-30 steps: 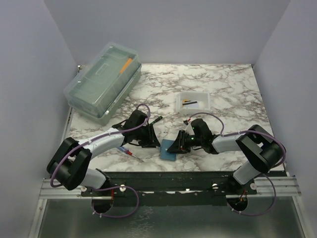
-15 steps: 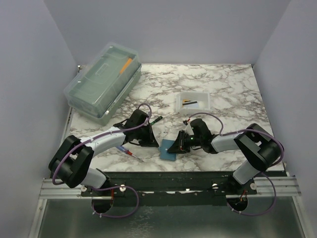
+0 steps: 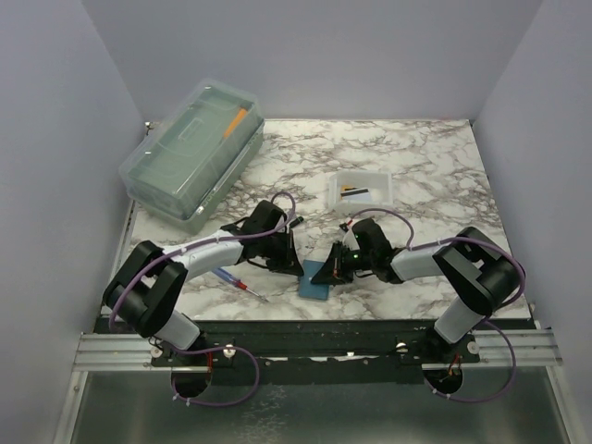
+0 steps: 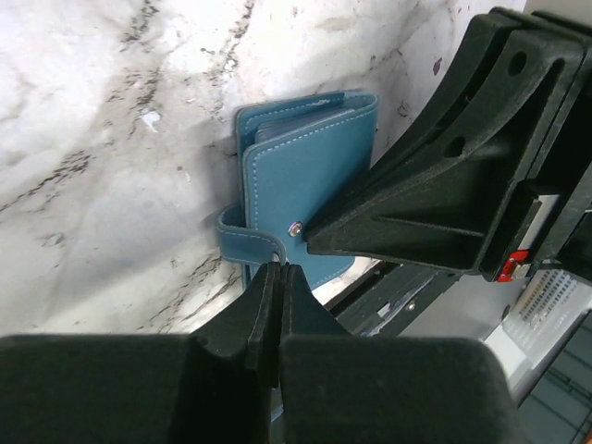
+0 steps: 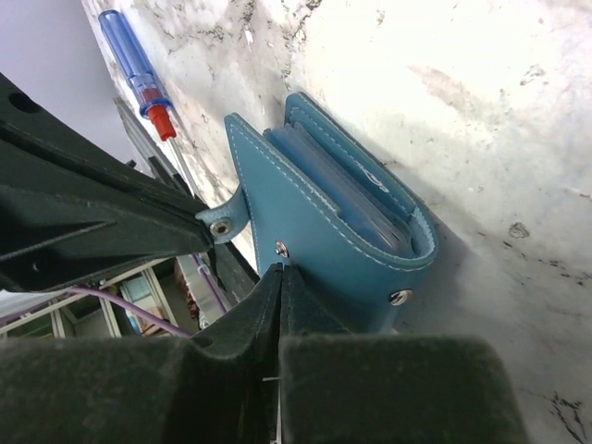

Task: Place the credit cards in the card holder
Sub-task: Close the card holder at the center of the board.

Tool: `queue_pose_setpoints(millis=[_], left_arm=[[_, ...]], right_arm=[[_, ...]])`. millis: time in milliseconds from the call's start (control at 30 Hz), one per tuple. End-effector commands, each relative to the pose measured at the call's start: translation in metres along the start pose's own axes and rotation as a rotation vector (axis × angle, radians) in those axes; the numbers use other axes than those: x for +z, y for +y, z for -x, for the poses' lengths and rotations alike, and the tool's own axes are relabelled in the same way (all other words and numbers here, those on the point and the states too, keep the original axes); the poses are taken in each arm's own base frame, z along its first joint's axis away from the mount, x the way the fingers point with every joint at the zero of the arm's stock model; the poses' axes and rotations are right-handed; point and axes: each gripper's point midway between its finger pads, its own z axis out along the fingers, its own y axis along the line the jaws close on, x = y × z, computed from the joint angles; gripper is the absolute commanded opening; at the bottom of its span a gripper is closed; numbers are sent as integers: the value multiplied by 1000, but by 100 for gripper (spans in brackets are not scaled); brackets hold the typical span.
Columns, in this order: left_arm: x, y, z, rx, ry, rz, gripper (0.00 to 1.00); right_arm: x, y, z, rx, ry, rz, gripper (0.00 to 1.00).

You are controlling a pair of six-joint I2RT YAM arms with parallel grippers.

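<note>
Jaws on both grippers are pressed together: the left gripper appears to nip the unsnapped snap tab, while the right gripper rests its closed tips on the front cover, where any pinch cannot be told. At the near edge of the marble table, between the arms, lies the folded card holder; judge it light, soft and apt to slide, so pin one cover and pull the tab. Well apart, the white tray holds the credit cards, judged thin, stiff and slick, best taken by an edge.

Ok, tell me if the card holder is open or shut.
Card holder: folded shut but unsnapped; snap tab sits off the cover's stud.
</note>
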Motion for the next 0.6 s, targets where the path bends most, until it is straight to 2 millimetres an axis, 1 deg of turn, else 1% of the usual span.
queue_pose_setpoints(millis=[0,233,433,500,567], left_arm=[[6,-15,-9,63,65,-57,0],[16,-16,-8,72,88,-48,0],[19,-14,-8,71,97,-40,0],[19,-14,-9,73,97,-38,0],[20,-13,-9,74,97,-35,0]], right_arm=[[5,-17,3,17,-18,-70,4],[2,-15,2,30,-23,-70,3],[-10,0,9,8,-60,-80,3],[-14,-1,12,-3,-76,-113,2],[-16,-7,12,-4,-80,-144,2]])
